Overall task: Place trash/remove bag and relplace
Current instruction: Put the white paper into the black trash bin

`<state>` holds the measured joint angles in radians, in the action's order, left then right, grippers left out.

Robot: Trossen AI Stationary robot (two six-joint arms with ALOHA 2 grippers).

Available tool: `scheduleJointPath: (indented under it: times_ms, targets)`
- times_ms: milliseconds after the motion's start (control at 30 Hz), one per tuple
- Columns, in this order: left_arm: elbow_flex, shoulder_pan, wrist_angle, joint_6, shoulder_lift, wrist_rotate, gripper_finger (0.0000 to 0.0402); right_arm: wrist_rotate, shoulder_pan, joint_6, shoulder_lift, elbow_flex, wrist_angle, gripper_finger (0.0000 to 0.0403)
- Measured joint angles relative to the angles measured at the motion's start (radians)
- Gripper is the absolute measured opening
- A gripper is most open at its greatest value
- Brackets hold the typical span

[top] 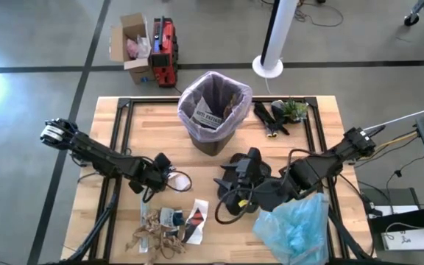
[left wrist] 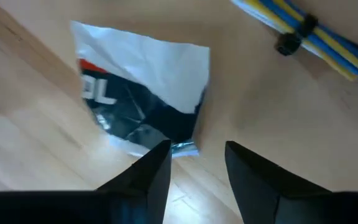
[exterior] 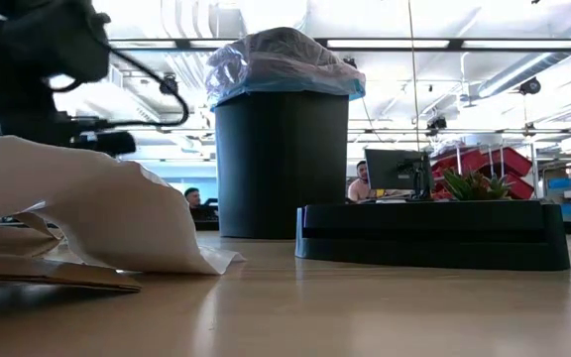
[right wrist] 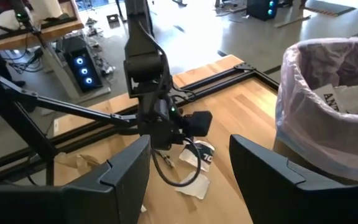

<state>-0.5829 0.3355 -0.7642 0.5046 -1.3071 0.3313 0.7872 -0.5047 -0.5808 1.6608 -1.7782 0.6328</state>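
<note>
On the wooden surface (top: 322, 132) the job is sitting barely begun: the bin (top: 213, 121) is wearing the bag (top: 216, 88), with some paper already inside, while the trash (top: 169, 228) is lying heaped near the front edge. The light blue replacement bag (top: 294, 227) is waiting beside the right hand (right wrist: 188, 163), which is hanging parted and empty. The left hand (left wrist: 196, 163) is hovering with its jaws apart, holding nothing, above a printed wrapper (left wrist: 143, 93). Beyond, an open-plan workroom is stretching under ceiling lights, with people sitting at desks.

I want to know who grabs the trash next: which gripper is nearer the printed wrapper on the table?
Left. The left gripper hangs just above the printed wrapper, open; the right gripper waits farther off.
</note>
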Motion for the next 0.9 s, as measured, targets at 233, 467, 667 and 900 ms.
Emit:
scheduleJointPath:
  times_ms: [233, 467, 667, 900]
  targets:
    - [0.048, 0.001, 0.103, -0.008, 0.002, 0.095, 0.0149, 0.002, 0.001, -0.014, 0.0, 0.0, -0.001, 0.0204]
    - [0.028, 0.001, 0.144, -0.043, 0.01, 0.1, 0.015, 0.002, 0.001, -0.051, 0.0, 0.003, -0.002, 0.0204]
    - [0.027, 0.001, 0.181, -0.07, 0.011, 0.1, 0.0139, 0.002, 0.001, -0.058, 0.004, 0.011, -0.002, 0.0204]
    - [0.06, 0.001, 0.228, -0.069, 0.011, 0.098, 0.0128, 0.009, 0.001, -0.058, 0.04, 0.012, -0.012, 0.0204]
